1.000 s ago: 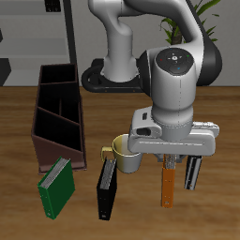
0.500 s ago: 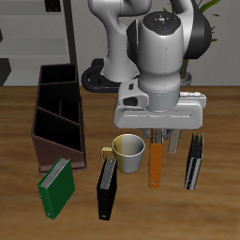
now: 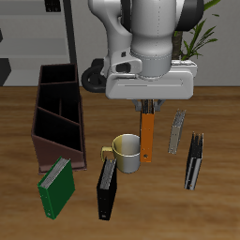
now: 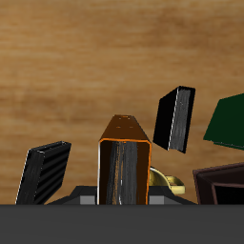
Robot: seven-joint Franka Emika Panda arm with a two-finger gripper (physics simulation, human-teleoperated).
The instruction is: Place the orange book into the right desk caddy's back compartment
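Orange book lifted, hanging below the pincer.

The gripper (image 3: 147, 106) is clamped on the top end of the orange book (image 3: 147, 137), so it dangles clear of the table, long axis near vertical, free end down, just beside the yellow mug (image 3: 127, 150). The right desk caddy (image 3: 56, 117) stands well off to one side, probably the carry's target.

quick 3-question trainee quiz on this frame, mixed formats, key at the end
1. True or false: the orange book lies flat on the table.
2. What stands directly beside the hanging book? A) yellow mug B) green book C) plant
3. Fill in: the right desk caddy holds ____ books now.

Key: 1 false, the gripper holds it hanging upright above the table. 2 A. 3 no visible.
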